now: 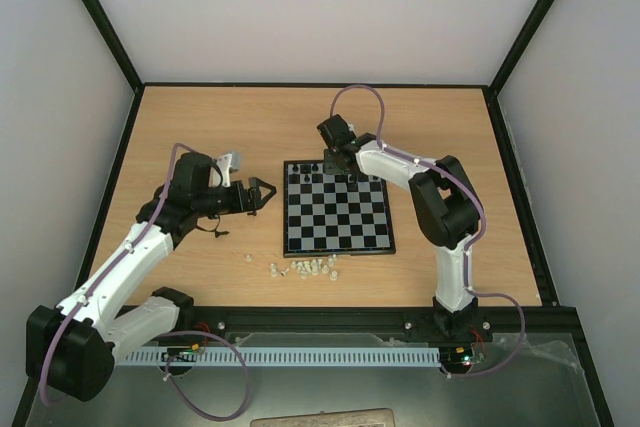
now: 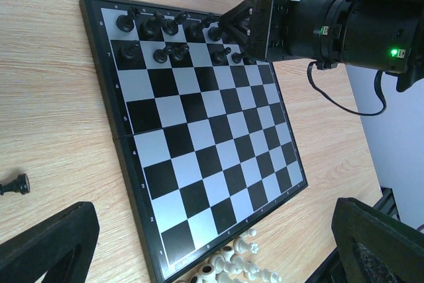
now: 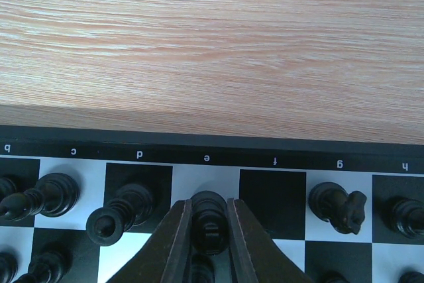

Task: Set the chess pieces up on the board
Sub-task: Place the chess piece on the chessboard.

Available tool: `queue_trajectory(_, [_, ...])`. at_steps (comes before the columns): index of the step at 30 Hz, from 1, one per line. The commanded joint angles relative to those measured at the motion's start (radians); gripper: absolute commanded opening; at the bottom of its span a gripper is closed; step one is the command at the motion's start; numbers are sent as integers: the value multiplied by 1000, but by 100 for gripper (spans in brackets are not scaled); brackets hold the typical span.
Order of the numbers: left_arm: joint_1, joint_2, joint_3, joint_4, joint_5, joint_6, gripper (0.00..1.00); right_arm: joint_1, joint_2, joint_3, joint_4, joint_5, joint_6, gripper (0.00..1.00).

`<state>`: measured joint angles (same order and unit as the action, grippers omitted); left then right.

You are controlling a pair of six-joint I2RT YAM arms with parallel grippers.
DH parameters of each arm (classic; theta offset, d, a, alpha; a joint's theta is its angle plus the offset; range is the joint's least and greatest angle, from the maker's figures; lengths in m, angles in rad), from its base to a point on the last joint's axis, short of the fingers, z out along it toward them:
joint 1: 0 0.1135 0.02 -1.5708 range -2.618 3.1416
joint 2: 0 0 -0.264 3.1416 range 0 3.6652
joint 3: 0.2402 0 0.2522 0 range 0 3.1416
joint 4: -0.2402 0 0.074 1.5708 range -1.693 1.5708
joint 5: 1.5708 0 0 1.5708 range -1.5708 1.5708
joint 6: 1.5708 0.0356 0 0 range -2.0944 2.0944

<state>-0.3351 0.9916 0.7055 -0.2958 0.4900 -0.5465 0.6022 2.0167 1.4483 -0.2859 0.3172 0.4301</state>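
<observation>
The board (image 1: 336, 232) lies mid-table; it also shows in the left wrist view (image 2: 199, 157) and the right wrist view (image 3: 132, 142). Several black chess pieces (image 2: 169, 26) stand on its two far rows. My right gripper (image 1: 334, 161) is over the far rim. In the right wrist view this gripper (image 3: 209, 205) is shut on a black piece (image 3: 209, 223) that stands on the back-row e square. The f square (image 3: 272, 197) beside it is bare. One black piece (image 2: 14, 184) lies on the table left of the board. My left gripper (image 1: 262, 194) is open and empty, left of the board.
A heap of whitish chessmen (image 1: 306, 269) lies on the table by the board's near left corner, also in the left wrist view (image 2: 232, 263). The right arm (image 2: 331, 28) reaches over the board's far right part. Dark frame posts edge the table.
</observation>
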Motion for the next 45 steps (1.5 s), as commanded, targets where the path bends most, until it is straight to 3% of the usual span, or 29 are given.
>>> queue_trajectory(1, [7, 5, -13, 29, 12, -3, 99, 4, 9, 12, -42, -12, 2, 14])
queue_trajectory(6, [7, 3, -11, 29, 13, -5, 99, 4, 0, 17, -45, -13, 1, 18])
queue_trajectory(9, [6, 4, -10, 28, 14, -5, 99, 4, -2, 22, -46, -14, 0, 10])
queue_trajectory(14, [6, 5, -7, 26, 15, -3, 99, 4, -7, 29, -52, -10, -2, 9])
queue_trajectory(18, [7, 9, -5, 27, 17, -4, 99, 4, -22, 24, -53, -12, -2, 2])
queue_trajectory(35, [5, 24, -13, 54, 22, -12, 99, 56, -209, -40, -99, -63, -27, 4])
queue_trajectory(45, [-47, 219, 113, 96, -34, -12, 99, 57, -291, -86, -135, -43, -13, 6])
